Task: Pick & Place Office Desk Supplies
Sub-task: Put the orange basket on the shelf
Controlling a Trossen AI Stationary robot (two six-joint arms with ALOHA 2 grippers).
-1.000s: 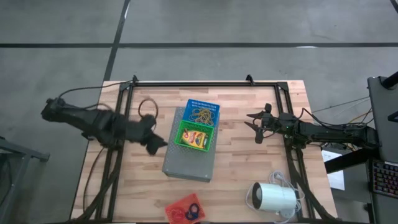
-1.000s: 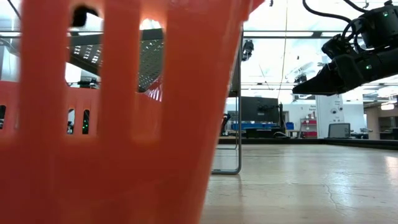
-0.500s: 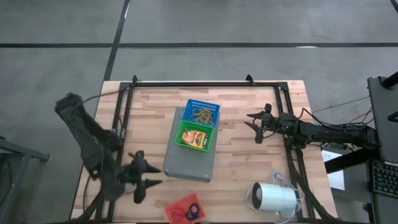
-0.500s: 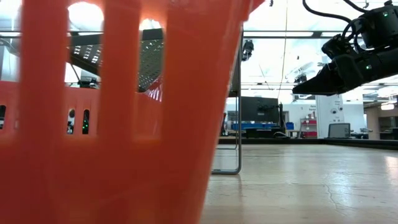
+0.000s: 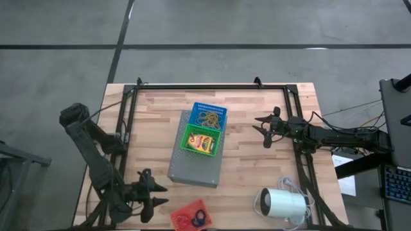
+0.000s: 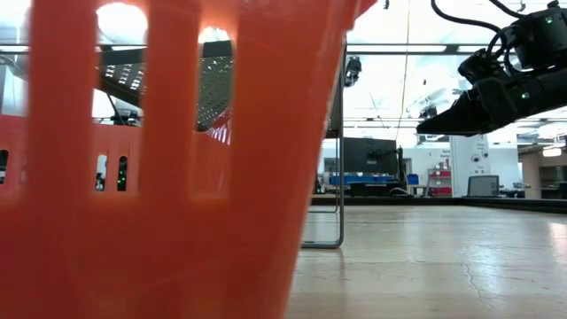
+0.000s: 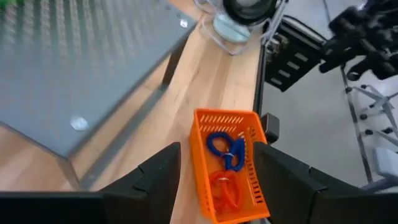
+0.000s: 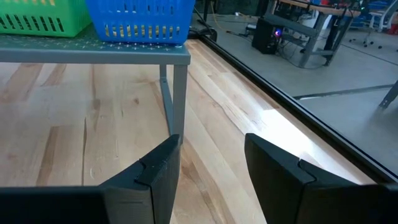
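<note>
1. Left arm is folded at the table's left edge, elbow out past the side, forearm running toward the near-left corner.
2. Left gripper (image 5: 153, 196) hangs high there, pointing toward the table's middle, fingers (image 7: 158, 171) spread with a clear gap between them.
3. Right arm stretches in flat from the right side.
4. Right gripper (image 5: 262, 130) hangs over the right half of the table, fingers (image 8: 160, 168) parted, nothing between them.
</note>
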